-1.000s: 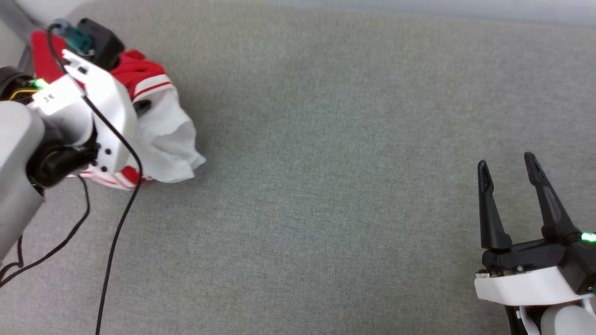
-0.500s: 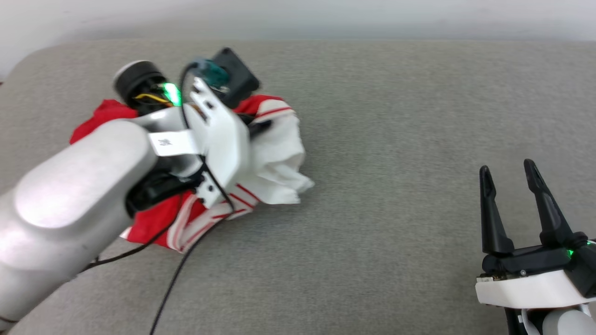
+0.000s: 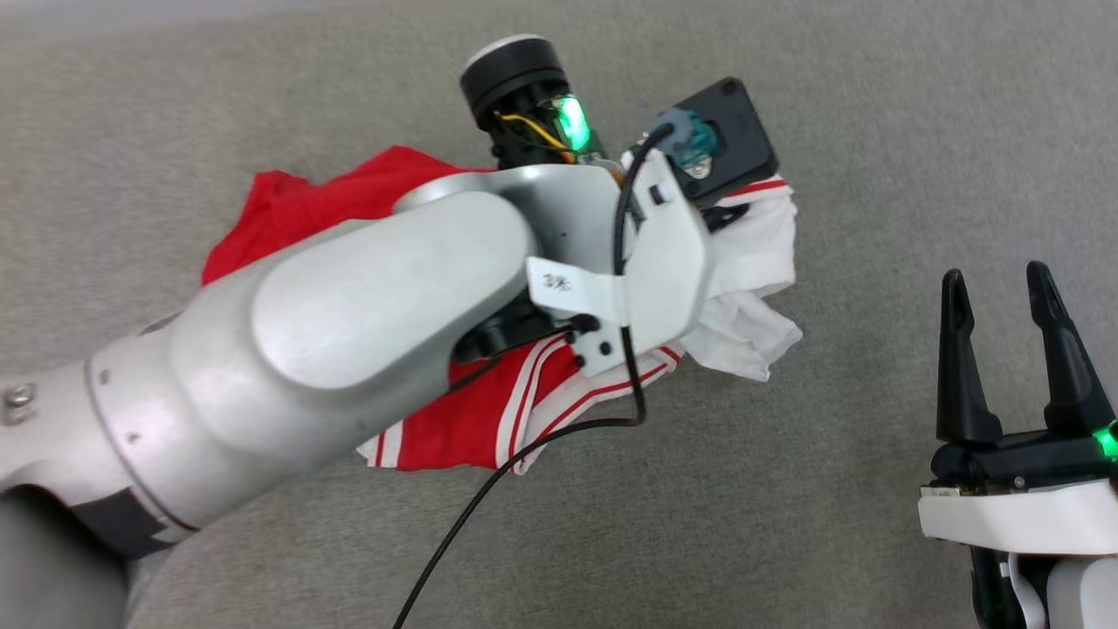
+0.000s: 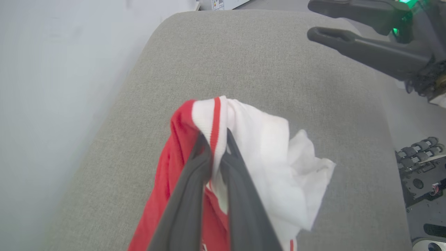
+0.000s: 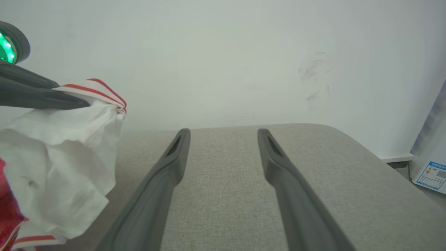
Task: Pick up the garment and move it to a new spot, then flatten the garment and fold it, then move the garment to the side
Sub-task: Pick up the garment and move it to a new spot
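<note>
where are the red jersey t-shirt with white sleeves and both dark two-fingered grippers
red jersey t-shirt [image 3: 454, 419], head view, red body fabric
left gripper [image 4: 215, 136], left wrist view, between fingertips pinching the striped trim
right gripper [image 3: 996, 279], head view, between its open fingertips

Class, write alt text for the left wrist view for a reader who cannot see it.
The left gripper, shut on the garment, holds its bunched red-and-white fabric over a grey cushioned surface. The right gripper, open, shows at the upper right, apart from the cloth.

I can read nothing here: the white tag [image 3: 559, 284] on my left forearm [image 3: 349, 332] bears blurred marks, and the blue label [image 5: 433, 174] on the box [image 5: 430, 139] is too small.
</note>
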